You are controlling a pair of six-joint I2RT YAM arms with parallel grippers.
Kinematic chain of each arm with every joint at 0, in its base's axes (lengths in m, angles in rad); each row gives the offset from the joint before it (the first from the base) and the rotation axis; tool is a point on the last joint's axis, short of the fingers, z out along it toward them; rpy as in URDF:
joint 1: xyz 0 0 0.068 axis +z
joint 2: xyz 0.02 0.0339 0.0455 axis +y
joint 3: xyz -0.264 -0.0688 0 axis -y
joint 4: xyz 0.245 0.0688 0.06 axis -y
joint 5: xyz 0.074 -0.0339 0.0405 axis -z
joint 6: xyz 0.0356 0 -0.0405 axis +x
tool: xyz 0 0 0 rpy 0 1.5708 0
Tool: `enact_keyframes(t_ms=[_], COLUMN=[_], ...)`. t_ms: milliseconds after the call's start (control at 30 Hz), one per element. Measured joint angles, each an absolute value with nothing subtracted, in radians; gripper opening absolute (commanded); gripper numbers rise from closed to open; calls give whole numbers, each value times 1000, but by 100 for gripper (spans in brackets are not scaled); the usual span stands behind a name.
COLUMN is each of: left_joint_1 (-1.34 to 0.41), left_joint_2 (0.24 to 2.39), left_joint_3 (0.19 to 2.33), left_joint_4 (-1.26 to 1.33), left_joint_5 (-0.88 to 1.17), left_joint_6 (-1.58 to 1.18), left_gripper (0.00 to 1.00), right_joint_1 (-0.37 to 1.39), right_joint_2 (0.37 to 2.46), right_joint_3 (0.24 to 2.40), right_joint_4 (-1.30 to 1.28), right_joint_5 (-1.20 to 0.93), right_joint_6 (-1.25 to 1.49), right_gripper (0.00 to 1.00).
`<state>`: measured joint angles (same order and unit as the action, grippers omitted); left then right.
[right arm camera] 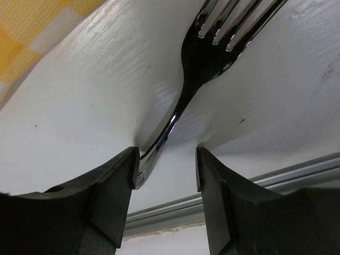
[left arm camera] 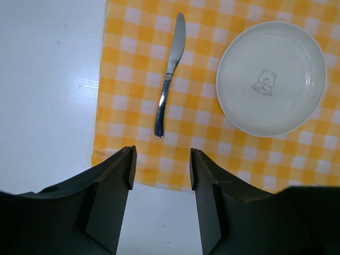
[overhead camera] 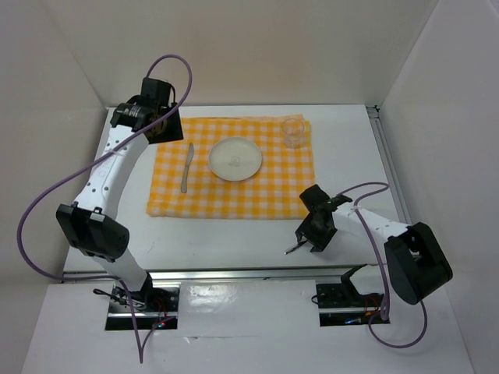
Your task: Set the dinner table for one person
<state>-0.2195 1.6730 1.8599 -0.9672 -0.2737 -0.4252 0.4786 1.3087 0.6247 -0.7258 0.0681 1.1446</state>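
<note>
Now straddling the fork (right arm camera: 212, 48) handle with the right end effector (right arm camera: 167, 159), both fingers spread, touching the handle with one finger only and leaving a clear gap at the other. Not clamping anything, judging by that gap. Working low over the bare white surface (overhead camera: 351, 156), spreading beneath everything and carrying a metal rail (overhead camera: 249, 273) along its near edge. Hovering the left end effector (left arm camera: 161, 159) by the far left corner of the yellow checked cloth (overhead camera: 234, 199), likewise spread and carrying nothing.

Apparently dealing with the fork near the cloth's near right corner, well apart from the plate (overhead camera: 235, 158). Probably needing to centre over the handle before closing, to avoid swinging the tines or skidding the metal across the surface. Then lifting straight up, enough to clear the cloth's edge without dragging it. Aiming, sensibly, for the free strip of cloth right of the plate, near the glass (overhead camera: 293, 131), matching the knife (overhead camera: 186, 167) on the plate's left. Lowering flat before letting go.
</note>
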Motion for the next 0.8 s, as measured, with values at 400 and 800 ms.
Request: enact_keyframes(t_ms=[400,800], left_joint_1=[-220,-216], left_joint_2=[1663,1633], left_joint_3=[1744,1745], left_joint_4=[-953,-951], left_joint_5=[-239,-248], left_joint_6=[-422,-421], left_gripper=[60,60], right_joint_1=[482,483], right_joint_2=[1391,1282], right_joint_3=[693,1029], right_joint_4=[-728,-788], right_joint_5=[99,279], right_joint_6=[1207,855], right_gripper=[0,0])
